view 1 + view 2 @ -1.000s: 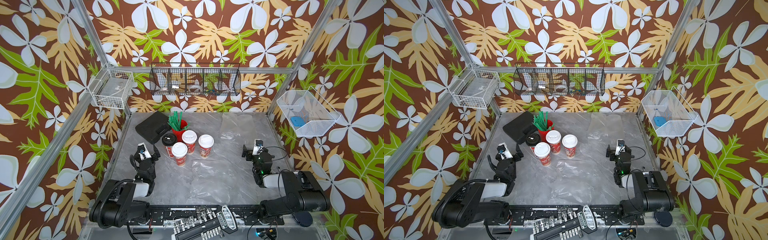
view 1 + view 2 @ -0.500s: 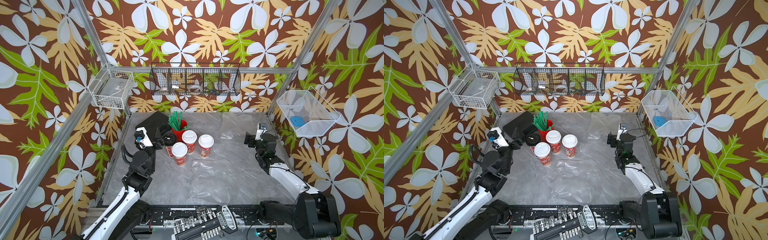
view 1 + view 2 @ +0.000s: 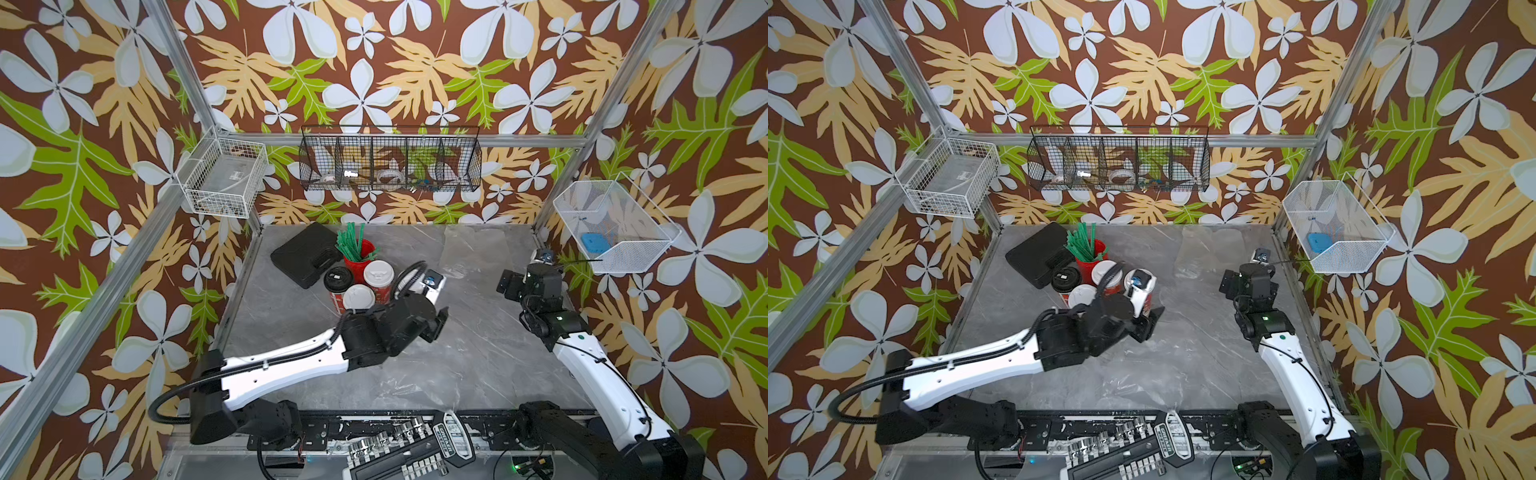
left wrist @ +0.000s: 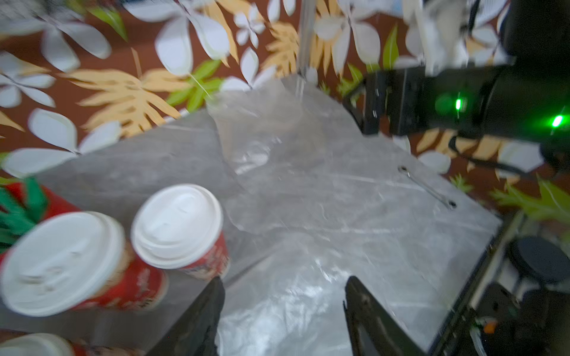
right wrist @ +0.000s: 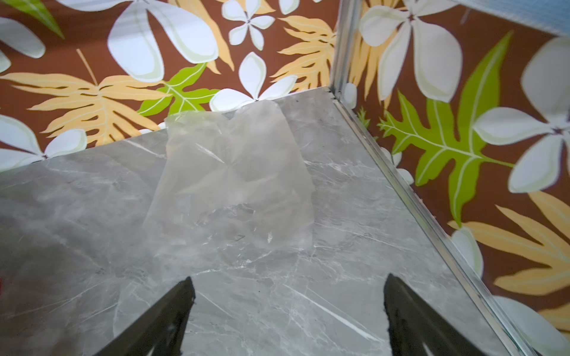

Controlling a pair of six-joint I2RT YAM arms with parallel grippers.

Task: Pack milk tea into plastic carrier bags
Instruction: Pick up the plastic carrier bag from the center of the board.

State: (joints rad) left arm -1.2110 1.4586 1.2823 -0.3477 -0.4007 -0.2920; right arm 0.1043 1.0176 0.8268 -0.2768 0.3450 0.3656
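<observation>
Far left on the grey marble-look desk (image 3: 478, 365) there's a flat black hard case (image 3: 301, 257) with rounded corners, lying at an angle. Touching its edge is a plain red cup (image 3: 353, 265) stuffed with skinny green straws (image 3: 351, 243).

The milk tea (image 3: 358, 296) is bunched up tight right in front of that. They're tall paper cups with red-and-white print. One has a black lid (image 3: 337, 277), and the left wrist view catches three smooth white domes. My left arm (image 3: 282, 365) reaches across the desk, so in both top views it covers part of the cluster.

The left jaws are partly spread with nothing between them, just beside the nearest white-lidded cup (image 4: 177, 226). They hover over one of the plastic carrier bags (image 4: 308, 296), which is thin, shiny, crinkly film lying flat. That wrist view is pretty blurry though.

Further right, a second bag (image 5: 234, 172) is see-through and creased, with its top edge against the back wall where the desk ends. The right arm (image 3: 590, 365) has its jaws spread wide and empty, pointing at that bag and well short of it.
</observation>
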